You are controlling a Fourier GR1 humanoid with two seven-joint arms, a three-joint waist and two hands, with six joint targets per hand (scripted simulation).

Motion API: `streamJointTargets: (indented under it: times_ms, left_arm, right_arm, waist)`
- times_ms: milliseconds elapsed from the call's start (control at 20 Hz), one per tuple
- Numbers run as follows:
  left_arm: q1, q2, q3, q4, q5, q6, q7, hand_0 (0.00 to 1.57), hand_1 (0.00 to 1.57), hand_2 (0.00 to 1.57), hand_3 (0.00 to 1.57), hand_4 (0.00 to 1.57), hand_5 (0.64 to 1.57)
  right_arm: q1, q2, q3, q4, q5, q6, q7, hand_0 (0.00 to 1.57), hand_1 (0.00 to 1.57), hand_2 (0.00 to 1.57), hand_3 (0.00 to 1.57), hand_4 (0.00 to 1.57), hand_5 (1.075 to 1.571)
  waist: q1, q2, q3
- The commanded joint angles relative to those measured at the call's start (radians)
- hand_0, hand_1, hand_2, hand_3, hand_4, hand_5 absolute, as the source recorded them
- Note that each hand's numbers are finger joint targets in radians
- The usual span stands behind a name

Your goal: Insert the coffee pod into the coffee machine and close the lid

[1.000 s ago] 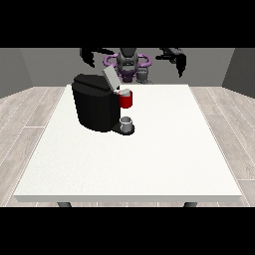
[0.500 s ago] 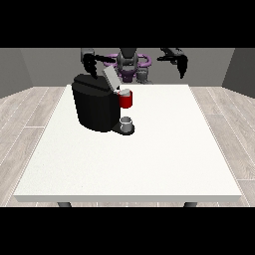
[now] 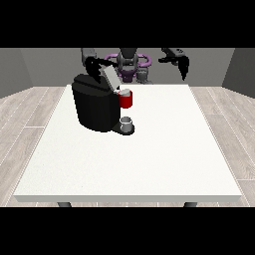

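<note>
While the machine (image 3: 97, 107) sits on the table (image 3: 149, 149) with its lid (image 3: 110, 77) tilted up, a grey thing (image 3: 127, 122) rests at its base. My hand at the view's right (image 3: 182, 64) hangs high, fingers drooping relaxed. My hand at the view's left (image 3: 92, 66) hovers behind the machine; I cannot tell its fingers.

One table (image 3: 149, 164). One coffee machine (image 3: 94, 104), with one red thing (image 3: 126, 99) at it and one grey thing (image 3: 127, 122) on its base. One robot (image 3: 128, 62), showing two hands (image 3: 183, 63) (image 3: 91, 64).
</note>
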Motion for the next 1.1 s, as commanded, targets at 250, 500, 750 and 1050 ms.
streamJointTargets:
  times_ms: [250, 500, 750, 1050]
  left_arm:
    - [0.023, -0.016, -0.037, -0.023, -0.008, 0.042, 0.022, 0.0, 0.0, 0.0, 0.0, 0.0, 1.571]
    - [0.007, 0.015, -0.022, -0.011, 0.018, 0.013, -0.009, 0.0, 0.0, 0.0, 0.0, 0.0, 1.571]
    - [-0.008, 0.023, -0.005, 0.041, 0.003, 0.059, -0.008, 0.0, 0.0, 0.0, 0.0, 0.19, 1.571]
    - [-0.012, 0.026, 0.006, 0.063, 0.02, 0.055, -0.042, 0.0, 0.0, 0.0, 0.0, 0.18, 1.571]
  right_arm:
    - [-0.019, 0.043, 0.025, 0.09, 0.045, -0.019, -0.042, 0.0, 0.0, 0.0, 0.0, 0.0, 1.571]
    - [-0.096, 0.049, 0.028, 0.111, 0.071, -0.046, -0.029, 0.0, 0.0, 0.0, 0.0, 0.0, 1.571]
    - [-0.147, 0.014, 0.02, 0.097, 0.045, 0.014, 0.029, 0.0, 0.0, 0.0, 0.0, 0.08, 1.571]
    - [-0.162, 0.068, 0.086, 0.085, 0.095, -0.012, 0.045, 0.0, 0.0, 0.0, 0.0, 0.0, 1.571]
  waist:
    - [0.004, 0.006, 0.0023]
    - [0.024, 0.027, 0.0022]
    - [-0.01, 0.019, 0.0021]
    - [-0.009, 0.004, 0.0019]
